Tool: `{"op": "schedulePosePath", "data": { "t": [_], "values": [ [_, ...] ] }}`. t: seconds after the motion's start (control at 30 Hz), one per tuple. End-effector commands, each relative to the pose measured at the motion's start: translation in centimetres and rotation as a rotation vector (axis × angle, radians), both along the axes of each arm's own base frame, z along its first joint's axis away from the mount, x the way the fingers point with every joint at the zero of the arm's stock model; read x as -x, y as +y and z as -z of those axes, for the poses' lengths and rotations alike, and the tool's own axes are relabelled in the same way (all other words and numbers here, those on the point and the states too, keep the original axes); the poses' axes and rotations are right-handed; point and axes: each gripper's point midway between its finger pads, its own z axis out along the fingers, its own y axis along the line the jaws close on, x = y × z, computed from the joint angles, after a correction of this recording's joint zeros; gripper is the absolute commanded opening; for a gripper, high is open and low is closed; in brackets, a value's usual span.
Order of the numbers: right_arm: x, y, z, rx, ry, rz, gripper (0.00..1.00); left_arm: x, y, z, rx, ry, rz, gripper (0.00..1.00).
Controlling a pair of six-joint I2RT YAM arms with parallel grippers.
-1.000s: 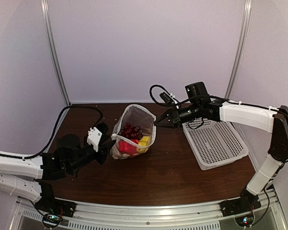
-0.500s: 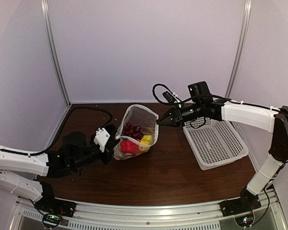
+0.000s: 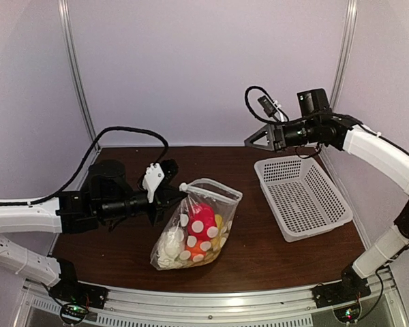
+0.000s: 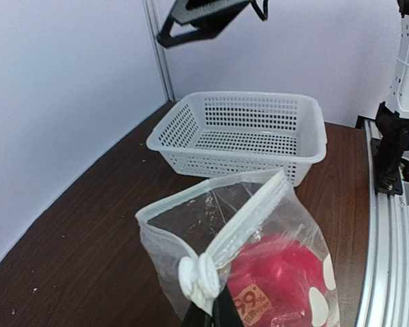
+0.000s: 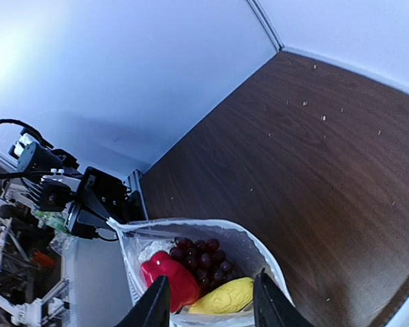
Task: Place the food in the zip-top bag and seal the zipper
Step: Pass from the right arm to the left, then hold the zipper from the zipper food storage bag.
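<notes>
Altogether, one zip-top bag (image 3: pixel 203 204), one white mesh basket (image 3: pixel 301 197) and two grippers are in view. Through the dotted plastic, five pieces of food can be counted across the views — a red pepper (image 3: pixel 201 219), a white cauliflower (image 3: pixel 169 248), an orange piece (image 3: pixel 189 256), a yellow piece (image 5: pixel 221 300) and a dark red grape bunch (image 5: pixel 201 253).

The left gripper (image 3: pixel 177 195) has its dark fingers (image 4: pixel 215 315) pinched together on the near end of the zipper (image 4: pixel 249 218), just under its small white end. That corner of the bag is held up while the filled bottom sags down to the table (image 3: pixel 279 266); whether it rests its full weight there cannot be told. The bag's mouth gapes, with the zipper unsealed. The right gripper (image 3: pixel 252 143) hangs high over the far side of the table, well apart from the bag and near the basket's far-left corner, its two dark fingers (image 5: pixel 157 306) spread apart.

The table is dark brown wood with a few pale specks. The basket stands on its right side, beside the bag but not touching it. Pale lilac walls (image 3: pixel 191 68) close the cell on three sides — metal posts (image 3: pixel 78 75) run up the far corners.
</notes>
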Motion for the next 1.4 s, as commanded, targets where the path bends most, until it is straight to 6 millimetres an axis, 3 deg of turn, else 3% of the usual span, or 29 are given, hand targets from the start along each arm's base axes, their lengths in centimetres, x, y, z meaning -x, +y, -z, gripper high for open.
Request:
{"op": "schedulePosePath", "data": {
  "t": [0.0,0.23,0.43,0.57,0.87,1.1,1.37],
  "values": [
    [3.1,-0.3,-3.7,0.156,-0.392,-0.107,0.43,1.9,-2.1,-1.9,0.064,0.078,0.13,0.0],
    [8.9,4.9,-1.4,0.134,-0.53,-0.431,0.42,2.8,-2.5,-2.3,0.059,0.109,0.162,0.0],
    [10.7,9.9,0.4,0.112,-0.535,-0.55,0.39,2.9,-1.9,-2.5,0.051,0.102,0.142,0.0],
    [12.0,12.1,1.4,0.117,-0.501,-0.606,0.34,2.7,-1.5,-2.6,0.053,0.094,0.123,0.0],
    [13.3,13.9,2.3,0.086,-0.463,-0.646,0.39,2.7,-1.3,-2.9,0.067,0.076,0.118,0.0],
    [12.7,14.5,1.8,0.072,-0.488,-0.62,0.48,2.8,-1.4,-2.6,0.06,0.074,0.125,0.0],
    [12.5,15.0,2.1,0.059,-0.503,-0.627,0.51,2.8,-1.3,-2.7,0.059,0.07,0.126,0.0]
  ]
}}
